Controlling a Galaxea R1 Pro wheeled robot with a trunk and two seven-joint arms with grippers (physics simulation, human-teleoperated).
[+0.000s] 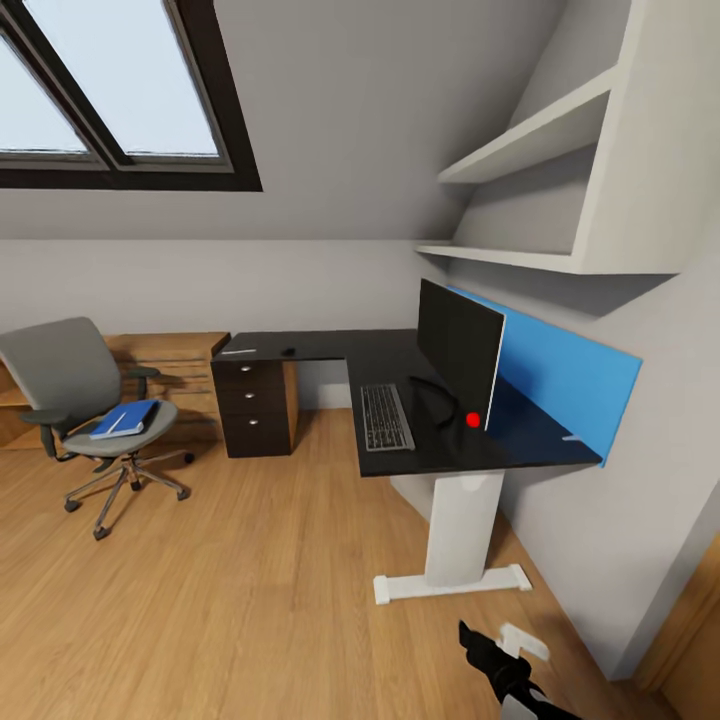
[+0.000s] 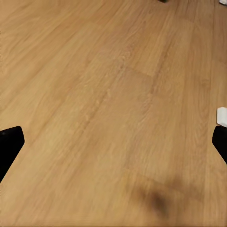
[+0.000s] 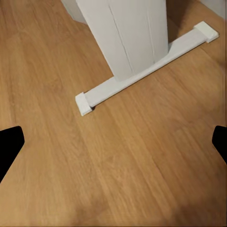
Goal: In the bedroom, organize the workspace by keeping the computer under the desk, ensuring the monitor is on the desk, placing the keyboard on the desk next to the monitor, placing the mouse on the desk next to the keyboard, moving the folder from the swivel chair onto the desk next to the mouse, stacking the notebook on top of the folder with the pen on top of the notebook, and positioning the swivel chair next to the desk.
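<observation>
Folder [image 1: 124,419], blue, flat on the seat of the swivel chair [image 1: 95,400], well apart from the desk [image 1: 400,395]; white sheet or notebook possibly on top, too small to tell. Monitor [image 1: 458,350] upright on the desk, keyboard [image 1: 386,416] just beside it toward the front edge. Small dark object [image 1: 288,351] on the far wing of the desk, perhaps the mouse; not certain. Right gripper [image 3: 113,146] wide open and empty, fingertips at both frame edges over bare floor [image 2: 104,104], near the desk's white pedestal foot [image 3: 142,71]. Left gripper [image 2: 113,146] likewise spread wide, nothing between the fingers. Risks, as judged: clipping the pedestal foot with the low right arm while driving toward the chair; rolling the castered chair away on contact; sliding the folder off the seat through a shallow pinch on its thin edge.
</observation>
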